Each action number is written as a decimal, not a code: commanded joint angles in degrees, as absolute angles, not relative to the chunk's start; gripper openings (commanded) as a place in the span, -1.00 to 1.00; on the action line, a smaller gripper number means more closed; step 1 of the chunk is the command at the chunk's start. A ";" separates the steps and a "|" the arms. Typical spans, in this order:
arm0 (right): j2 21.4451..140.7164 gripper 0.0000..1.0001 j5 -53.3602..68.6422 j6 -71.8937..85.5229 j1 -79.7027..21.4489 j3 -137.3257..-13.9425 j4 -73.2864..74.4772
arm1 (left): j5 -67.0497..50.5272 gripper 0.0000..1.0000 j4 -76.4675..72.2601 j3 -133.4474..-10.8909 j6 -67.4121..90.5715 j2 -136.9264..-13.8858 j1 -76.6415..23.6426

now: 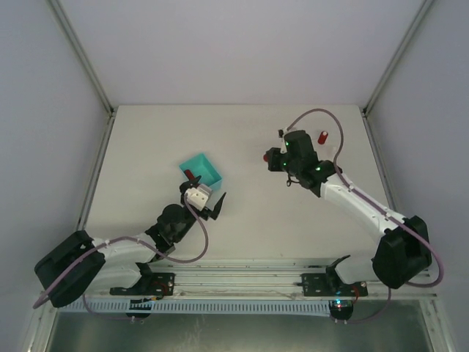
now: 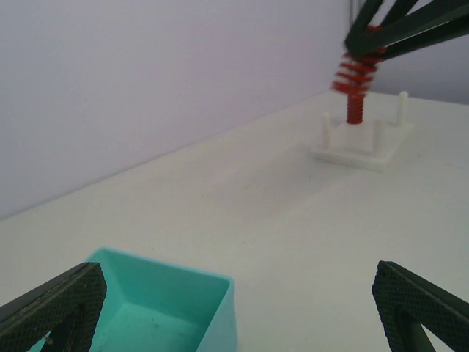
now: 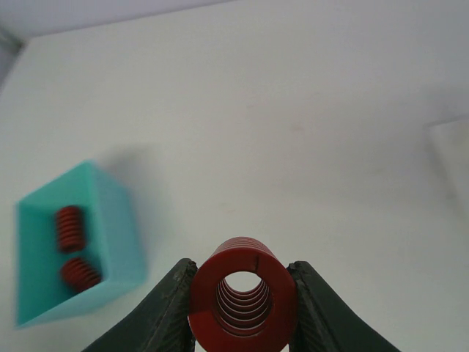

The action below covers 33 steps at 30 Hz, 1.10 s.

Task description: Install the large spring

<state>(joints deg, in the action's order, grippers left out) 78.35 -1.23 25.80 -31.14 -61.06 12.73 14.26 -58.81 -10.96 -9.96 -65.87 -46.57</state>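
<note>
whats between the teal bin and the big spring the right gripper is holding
Nothing: only bare table separates the teal bin from the large spring held in the right gripper. The top view shows it, and the right wrist view agrees.

Left claw [image 1: 205, 196] wide open, well above the table; right claw [image 3: 242, 297] clamped on large spring [image 3: 242, 258].

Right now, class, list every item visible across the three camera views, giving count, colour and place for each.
large spring: 1, red, held above the table
loose springs: 2, red, inside the bin
bin: 1, teal, table's left half
slim spring: 1, red, upright on the peg base
peg base: 1, white, table's far right
table: 1, white
left gripper: 1, black, open, by the bin
right gripper: 1, black, clamping the large spring
</note>
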 commanded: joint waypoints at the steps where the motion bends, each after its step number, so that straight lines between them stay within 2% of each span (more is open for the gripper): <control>1: 76.07 -1.00 -14.44 20.08 -27.97 -60.55 14.68 | 18.64 0.99 -57.87 -13.64 -6.92 -67.73 -46.71; 6: 77.99 -1.00 -21.06 17.46 -21.90 -61.27 15.33 | 18.01 0.99 -56.29 -14.63 -6.39 -68.27 -46.75; 18: 88.30 -1.00 -18.28 19.29 -4.81 -66.61 15.35 | 17.09 0.99 -55.42 -14.90 -7.18 -68.34 -46.70; 33: 99.61 -1.00 -14.80 15.94 3.16 -75.86 16.71 | 16.70 0.99 -54.70 -14.60 -8.16 -67.30 -46.75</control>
